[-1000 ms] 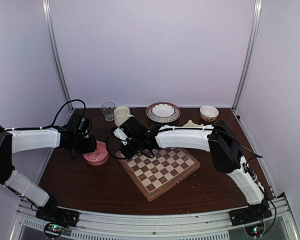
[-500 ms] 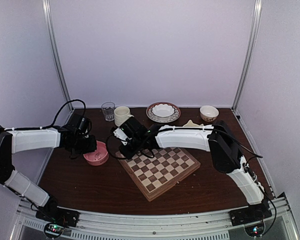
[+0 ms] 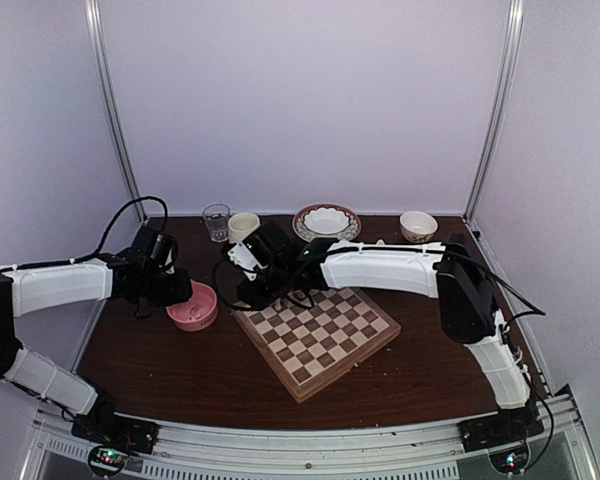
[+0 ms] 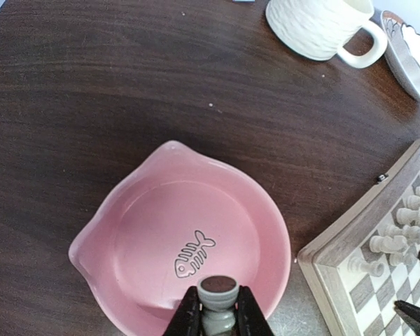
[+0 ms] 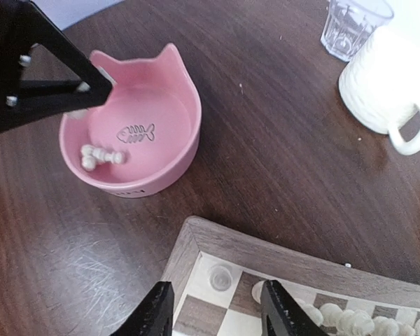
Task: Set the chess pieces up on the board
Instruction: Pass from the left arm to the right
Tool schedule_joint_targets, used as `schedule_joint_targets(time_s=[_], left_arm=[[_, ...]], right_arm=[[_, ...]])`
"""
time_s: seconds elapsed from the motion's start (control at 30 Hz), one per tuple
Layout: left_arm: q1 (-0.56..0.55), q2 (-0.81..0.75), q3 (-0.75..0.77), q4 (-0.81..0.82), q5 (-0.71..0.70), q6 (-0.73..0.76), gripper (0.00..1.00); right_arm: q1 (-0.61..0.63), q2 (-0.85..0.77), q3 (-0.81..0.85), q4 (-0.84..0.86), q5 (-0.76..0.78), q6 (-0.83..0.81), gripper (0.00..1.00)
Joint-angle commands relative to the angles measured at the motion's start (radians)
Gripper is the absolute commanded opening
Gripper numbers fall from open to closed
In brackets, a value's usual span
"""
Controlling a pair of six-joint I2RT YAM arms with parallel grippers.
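Hidden: head of the pale chess piece [image 4: 218,292] is cut off at the frame's bottom.
Left hand [image 4: 218,316]: pinched tight on that chess piece, over the bowl [image 4: 112,231].
Right hand [image 5: 215,308]: fingers parted, holding nothing, above the board [image 5: 196,241] corner.
Board: checkered wood, 3 o'clock of the bowl.
Bowl: glossy pink, cat-eared, small pieces [image 5: 98,155] inside.
Table [image 4: 91,105]: dark grain.

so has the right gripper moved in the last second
Yes. In the top view the right gripper has shifted up the picture, from the board toward the mug: back or upward.
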Motion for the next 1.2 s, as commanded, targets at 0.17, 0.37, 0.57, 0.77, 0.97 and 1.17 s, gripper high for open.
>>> schedule_joint_targets(time_s=[0.17, 0.37, 0.57, 0.77, 0.97, 1.17], left_arm=[[0.006, -0.124, -0.084, 0.155, 0.153, -0.065, 0.05], [-0.004, -0.255, -0.107, 0.226, 0.291, -0.312, 0.03], [-0.242, -0.327, -0.109, 0.331, 0.054, -0.552, 0.01], [-0.436, -0.162, -0.036, 0.425, -0.030, -0.699, 0.01], [-0.562, -0.004, -0.002, 0.586, -0.139, -0.777, 0.01], [-0.607, 0.088, 0.027, 0.710, -0.192, -0.825, 0.01]], right_arm=[[0.036, -0.389, -0.357, 0.201, -0.028, 0.068, 0.50], [0.036, -0.654, -0.736, 0.405, -0.021, 0.123, 0.51], [0.034, -0.801, -0.937, 0.611, -0.007, 0.150, 0.52], [0.034, -0.891, -1.108, 0.818, -0.029, 0.191, 0.56], [0.036, -0.928, -1.214, 0.908, -0.034, 0.192, 0.65], [0.036, -0.907, -1.287, 1.020, -0.024, 0.211, 0.61]])
